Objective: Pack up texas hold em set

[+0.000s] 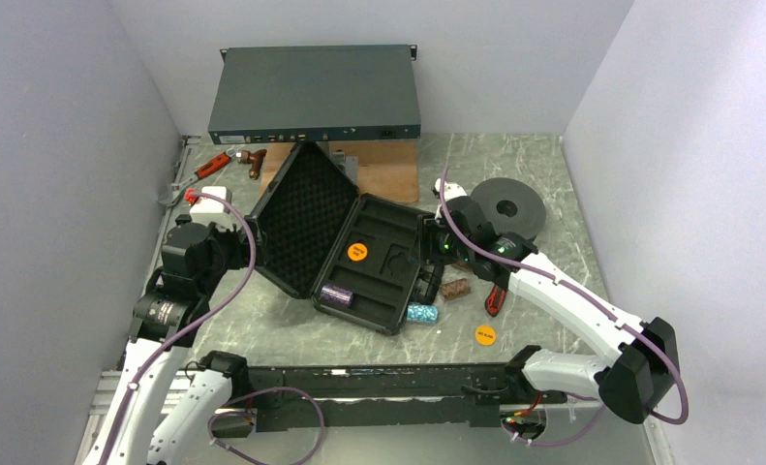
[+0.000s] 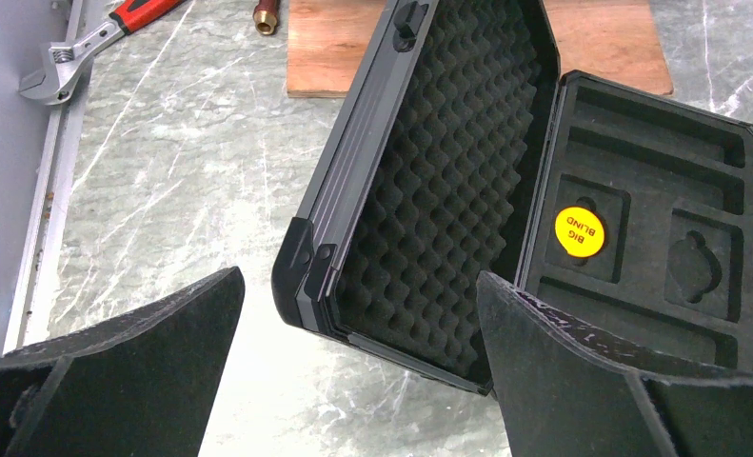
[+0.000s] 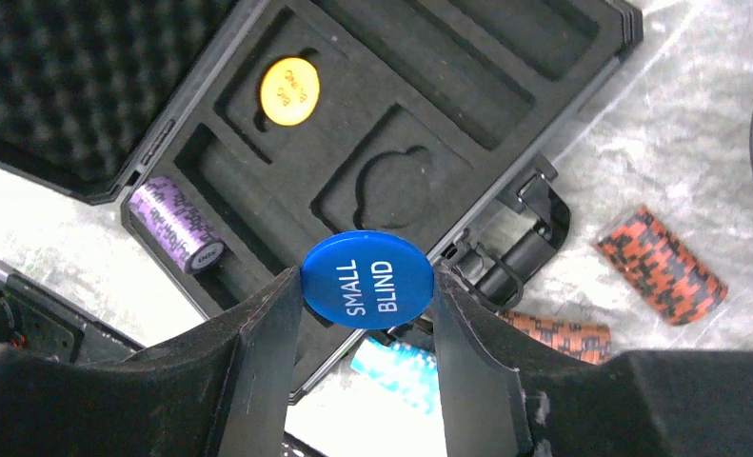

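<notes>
Right gripper clamps blue disc edge-on above open case. Left gripper spread wide, empty, beside case. Yellow disc, purple roll sit in foam slots. Teal roll lies just outside case.

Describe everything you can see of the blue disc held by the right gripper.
The blue disc is round, flat and glossy, plastic by its look, with SMALL BLIND printed in white. The right gripper pinches it by opposite edges, its face toward the wrist camera. It hangs over the edge of the open black case; nothing else touches it.
</notes>
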`<control>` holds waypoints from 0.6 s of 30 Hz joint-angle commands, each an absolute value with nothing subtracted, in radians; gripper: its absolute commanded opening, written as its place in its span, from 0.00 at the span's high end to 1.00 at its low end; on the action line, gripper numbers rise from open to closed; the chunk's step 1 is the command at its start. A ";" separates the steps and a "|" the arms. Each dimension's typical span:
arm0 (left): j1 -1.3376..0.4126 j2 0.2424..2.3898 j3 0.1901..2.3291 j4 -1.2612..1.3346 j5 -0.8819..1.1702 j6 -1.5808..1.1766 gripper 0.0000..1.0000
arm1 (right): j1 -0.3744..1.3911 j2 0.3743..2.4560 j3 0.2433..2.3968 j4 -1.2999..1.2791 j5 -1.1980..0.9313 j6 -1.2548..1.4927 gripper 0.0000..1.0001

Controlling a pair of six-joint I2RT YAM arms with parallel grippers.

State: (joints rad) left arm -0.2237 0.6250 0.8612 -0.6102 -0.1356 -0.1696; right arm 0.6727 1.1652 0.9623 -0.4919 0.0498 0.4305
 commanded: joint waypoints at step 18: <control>-0.228 0.616 0.864 -0.587 -0.130 -0.163 0.01 | 0.781 1.414 1.171 -0.476 0.023 -0.048 0.58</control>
State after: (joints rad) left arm -0.2237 0.6231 0.8612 -0.6102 -0.1356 -0.1696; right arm 0.7650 1.3911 1.1324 -0.4988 -0.0132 0.0463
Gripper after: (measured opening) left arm 0.989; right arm 0.512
